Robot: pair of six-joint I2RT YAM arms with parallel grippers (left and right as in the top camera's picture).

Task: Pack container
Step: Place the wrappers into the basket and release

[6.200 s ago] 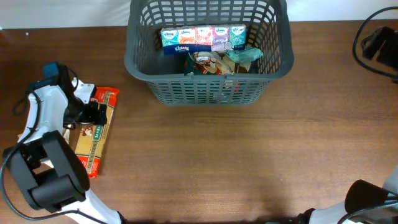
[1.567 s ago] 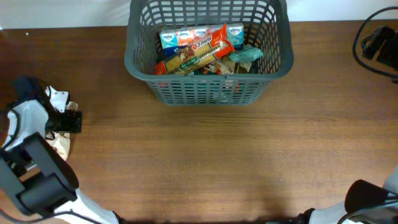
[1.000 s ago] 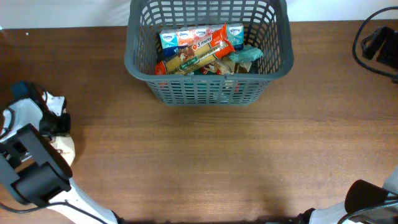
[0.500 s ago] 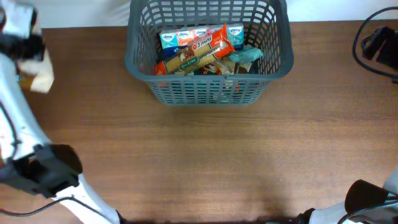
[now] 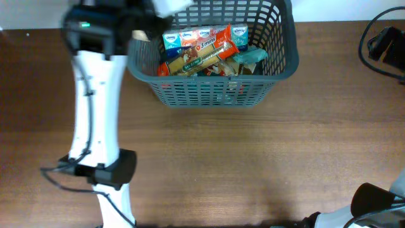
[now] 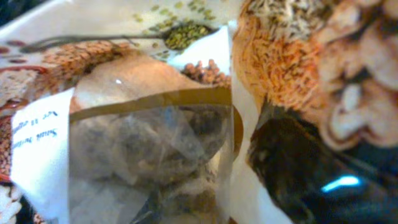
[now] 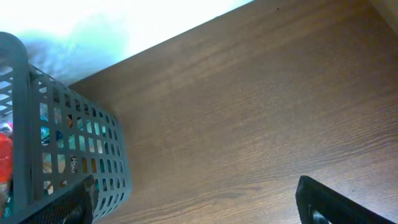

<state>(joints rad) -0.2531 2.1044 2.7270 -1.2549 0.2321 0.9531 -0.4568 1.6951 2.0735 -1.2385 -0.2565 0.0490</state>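
**Basket and its surroundings.** The basket (image 5: pixel 209 92) stands at the middle of the counter's (image 5: pixel 253 158) far edge, its back wall reaching past that edge. Inside, a row of tissue packs (image 5: pixel 205 37) lines the back. A long orange packet (image 5: pixel 202 52) lies slantwise over them, and a teal packet (image 5: pixel 250 57) sits toward the right wall. The right gripper, with its cable (image 5: pixel 383 44), hangs over the far right corner.

The left arm (image 5: pixel 95 114) rises from near the counter's near edge, left of centre. It crosses the wood to the basket's far left corner and covers that part of the rim.

**Grippers.** The left gripper (image 5: pixel 147 18) is clamped on a packet (image 6: pixel 149 155). The packet is printed with grains and has a clear window. One dark finger (image 6: pixel 283 165) presses its right side. The right gripper (image 7: pixel 199 210) has its fingers spread wide over bare wood near the right edge, and the basket wall shows at the left of its view.

**Limits of view.**
- From overhead the left gripper is blurred and cut by the top of the frame.
- From overhead the held packet shows only as a pale scrap.
- The left wrist view is filled by the packet, which hides the second finger.
- Items under the long packet cannot be made out.
- Only part of the right arm (image 5: pixel 380 202) shows at the near right corner, and its gripper at the far right.
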